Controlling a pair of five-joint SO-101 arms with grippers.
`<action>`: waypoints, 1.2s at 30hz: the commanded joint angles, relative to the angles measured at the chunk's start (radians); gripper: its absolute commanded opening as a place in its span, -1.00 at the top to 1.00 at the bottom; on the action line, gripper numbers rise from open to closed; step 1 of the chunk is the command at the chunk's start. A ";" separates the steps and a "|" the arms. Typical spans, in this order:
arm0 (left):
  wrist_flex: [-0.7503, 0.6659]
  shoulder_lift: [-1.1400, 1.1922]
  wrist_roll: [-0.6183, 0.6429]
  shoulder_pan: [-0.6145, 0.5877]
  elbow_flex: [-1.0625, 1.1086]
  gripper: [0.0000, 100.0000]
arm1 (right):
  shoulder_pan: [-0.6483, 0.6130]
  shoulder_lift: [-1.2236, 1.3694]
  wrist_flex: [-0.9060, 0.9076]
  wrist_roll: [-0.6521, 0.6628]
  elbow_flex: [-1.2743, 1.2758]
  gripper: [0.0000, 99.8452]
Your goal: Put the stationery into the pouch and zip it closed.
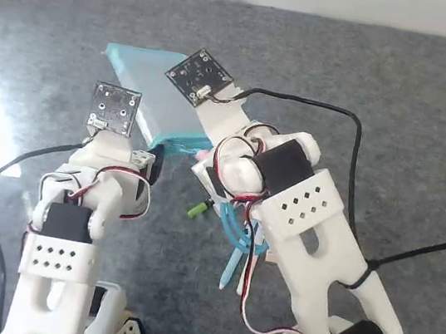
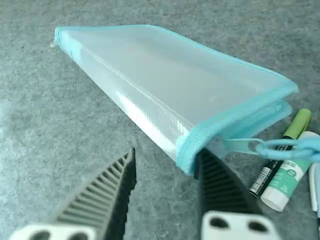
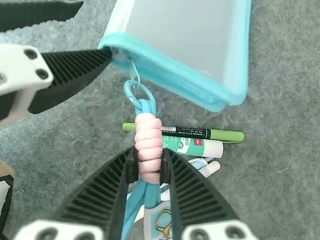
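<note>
The pouch point(image 2: 165, 75) is translucent with teal trim and its near end is held up off the grey table; it also shows in the high view point(image 1: 148, 80). My left gripper point(image 2: 166, 160) is open at the pouch's near corner, and one finger point(image 3: 75, 65) touches that corner. A pink-wrapped zipper pull point(image 3: 148, 142) hangs on a blue ring from the pouch, and my right gripper point(image 3: 149, 155) is shut on it. Beside the pouch lie a green pen point(image 3: 200, 134), a glue stick point(image 2: 285, 177) and a blue-and-white pen point(image 1: 234, 261). They are partly hidden under my right gripper.
The grey speckled table point(image 1: 417, 104) runs wide on all sides of the pouch. A black cable point(image 1: 352, 144) loops from the right arm over the table. Both arm bases stand at the near edge.
</note>
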 commanded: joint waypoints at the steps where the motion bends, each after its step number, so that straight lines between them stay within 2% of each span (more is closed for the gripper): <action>1: -0.023 -0.015 -0.029 -0.005 -0.008 0.76 | -0.007 -0.047 0.016 -0.009 -0.051 0.99; 6: -0.023 -0.017 -0.029 -0.011 -0.012 0.78 | 0.008 -0.050 -0.035 -0.002 0.038 0.99; 13: -0.023 -0.017 -0.029 -0.014 -0.010 0.78 | 0.139 -0.054 -0.087 0.026 0.130 0.99; 19: -0.023 -0.017 -0.029 -0.015 -0.010 0.78 | 0.189 -0.058 -0.087 0.058 0.140 0.99; 25: -0.037 -0.014 -0.032 -0.104 -0.002 0.79 | 0.260 -0.058 -0.102 0.094 0.135 0.99; 36: -0.029 -0.014 -0.034 -0.104 0.008 0.82 | 0.398 -0.047 -0.162 0.144 0.133 0.99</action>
